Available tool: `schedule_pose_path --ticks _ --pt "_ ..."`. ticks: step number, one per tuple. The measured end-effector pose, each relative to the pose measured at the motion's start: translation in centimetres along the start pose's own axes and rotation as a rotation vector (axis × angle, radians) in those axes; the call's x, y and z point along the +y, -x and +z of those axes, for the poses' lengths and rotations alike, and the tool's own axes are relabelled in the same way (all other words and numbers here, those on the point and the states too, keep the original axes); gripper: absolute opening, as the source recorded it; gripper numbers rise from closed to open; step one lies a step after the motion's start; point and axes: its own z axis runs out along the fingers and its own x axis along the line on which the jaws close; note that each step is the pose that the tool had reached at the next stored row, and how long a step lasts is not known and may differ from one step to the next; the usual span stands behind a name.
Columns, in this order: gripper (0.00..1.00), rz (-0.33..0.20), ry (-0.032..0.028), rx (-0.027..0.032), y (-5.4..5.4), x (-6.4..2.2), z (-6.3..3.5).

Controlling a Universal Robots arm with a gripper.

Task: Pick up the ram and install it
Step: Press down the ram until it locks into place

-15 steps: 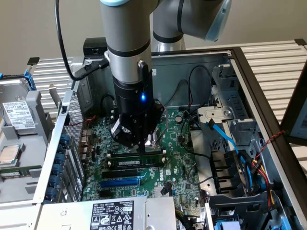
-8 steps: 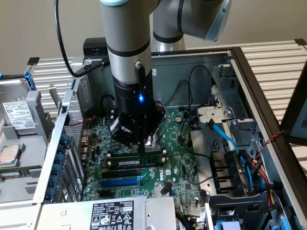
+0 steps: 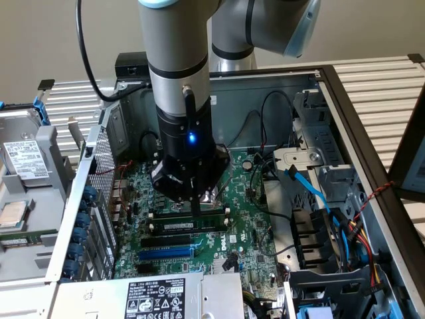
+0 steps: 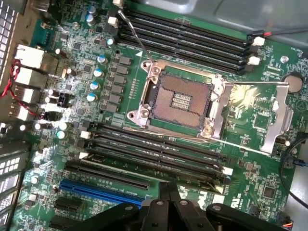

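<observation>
In the exterior view my gripper [image 3: 198,207] hangs low over the green motherboard [image 3: 239,226] inside the open computer case. Its fingers stand pressed together with nothing visible between them. Just in front of the fingertips the ram [image 3: 184,226], a thin green stick with a small white label, lies lengthwise among the black memory slots [image 3: 189,218]. Whether it is fully seated I cannot tell. In the wrist view the fingers [image 4: 163,197] rise beside the nearer bank of memory slots [image 4: 154,151], close to the open processor socket [image 4: 180,101]. The ram is not distinguishable there.
A blue expansion slot [image 3: 166,252] and a black one [image 3: 169,239] lie close to the memory slots. Loose cables [image 3: 312,193] and a drive cage [image 3: 325,246] fill the exterior view's right side. The case wall with fan grille [image 3: 99,193] stands on its left, a power supply [image 3: 159,296] in front.
</observation>
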Motion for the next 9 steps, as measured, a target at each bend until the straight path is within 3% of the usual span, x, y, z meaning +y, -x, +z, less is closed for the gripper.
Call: schedule_pose_path --ticks 9 --pt "0.10 0.153 -0.0061 -0.0004 0.00 0.00 0.03"
